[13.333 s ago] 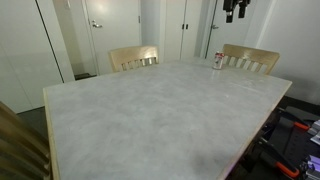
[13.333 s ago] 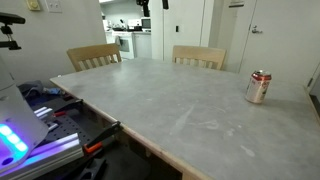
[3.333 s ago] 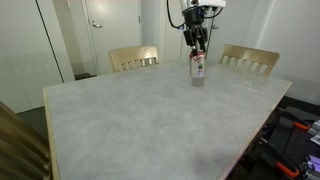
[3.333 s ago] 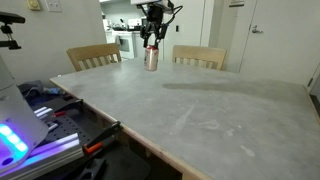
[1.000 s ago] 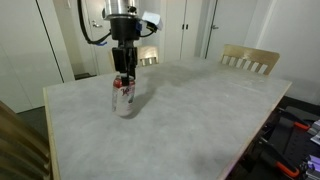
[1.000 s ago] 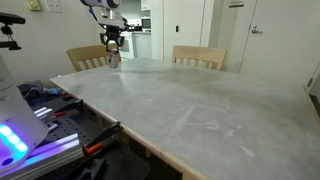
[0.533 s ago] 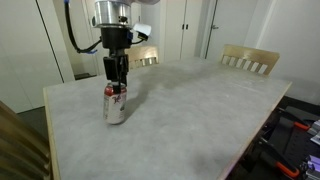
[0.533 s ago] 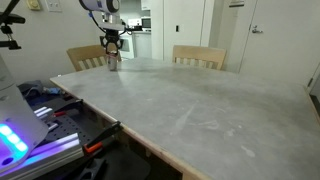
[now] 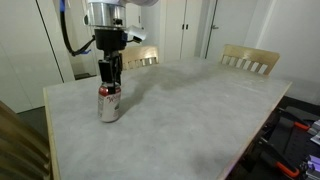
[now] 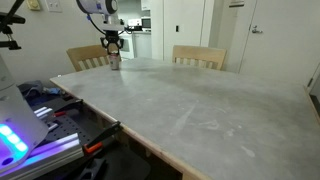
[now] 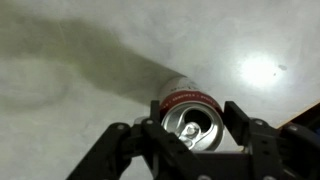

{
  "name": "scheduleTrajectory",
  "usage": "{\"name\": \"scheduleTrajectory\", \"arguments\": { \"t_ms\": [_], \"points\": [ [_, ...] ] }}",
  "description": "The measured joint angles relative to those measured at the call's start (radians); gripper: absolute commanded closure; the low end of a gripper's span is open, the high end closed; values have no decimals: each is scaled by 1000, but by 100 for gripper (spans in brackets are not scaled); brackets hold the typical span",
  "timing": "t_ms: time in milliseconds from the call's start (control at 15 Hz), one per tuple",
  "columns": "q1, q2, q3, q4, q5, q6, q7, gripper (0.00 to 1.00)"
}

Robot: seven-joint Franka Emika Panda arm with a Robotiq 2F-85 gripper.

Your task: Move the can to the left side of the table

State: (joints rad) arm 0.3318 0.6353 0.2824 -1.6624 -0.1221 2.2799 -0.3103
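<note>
The red and white can (image 9: 109, 104) stands upright near the left edge of the pale grey marble-look table (image 9: 190, 120). My gripper (image 9: 108, 84) reaches down from above and is shut on the can's top. In an exterior view the can (image 10: 115, 62) is small at the table's far corner, under the gripper (image 10: 114, 53). The wrist view looks straight down on the can's silver top (image 11: 190, 128), with a black finger pressed against each side. I cannot tell whether the can's base rests on the table or hangs just above it.
Two light wooden chairs (image 9: 133, 57) (image 9: 249, 58) stand along the table's far side. Another chair back (image 9: 15, 140) rises at the near left corner. White doors and walls lie behind. A cluttered bench with tools (image 10: 45, 110) sits beside the table.
My gripper has carried the can further left and lower over the last second. It stays shut on the can.
</note>
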Motion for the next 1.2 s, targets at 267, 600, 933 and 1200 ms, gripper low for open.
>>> {"name": "scheduleTrajectory", "arguments": {
  "t_ms": [267,600,933,1200],
  "points": [
    [16,0,-7,0,-53,15,6,3],
    [15,-2,-6,8,-65,14,-2,0],
    [-6,-30,9,43,-20,-69,-38,0],
    [-13,-86,9,71,-8,-213,-41,0]
  ]
}}
